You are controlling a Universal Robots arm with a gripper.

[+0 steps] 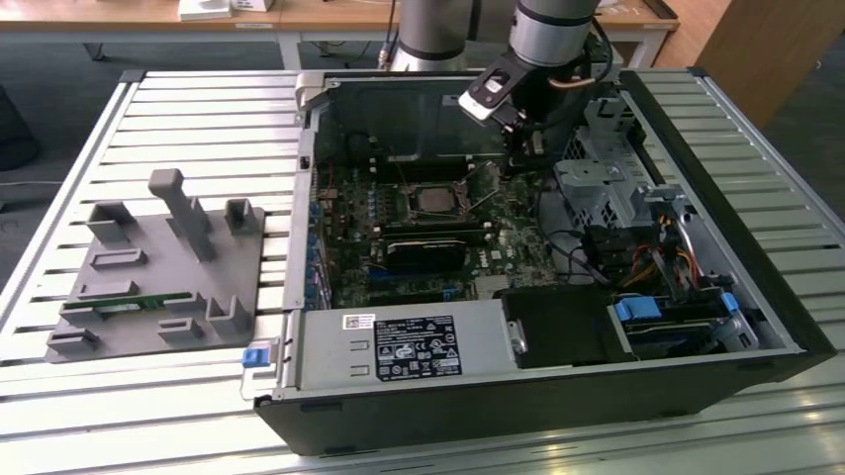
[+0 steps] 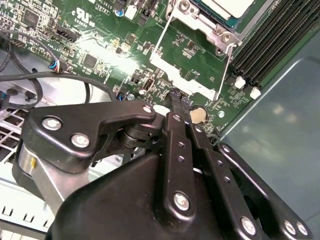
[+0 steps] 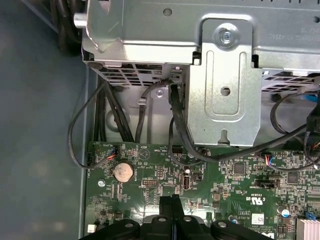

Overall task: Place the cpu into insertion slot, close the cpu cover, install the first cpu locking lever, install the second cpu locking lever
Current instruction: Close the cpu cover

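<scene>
Closest in the exterior view is the black computer case, open on the slatted counter. Inside it, the cpu sits on the green board. The hand hangs near it, toward the exterior view's right.

In the second wrist view the hand is pressed together and holds nothing. Past it the cpu lies in the insertion slot. The cpu cover looks open. Its two thin sides stick out toward the hand.

In the first wrist view the hand is over the board, near a round battery.

Bright even light, soft shadows
</scene>
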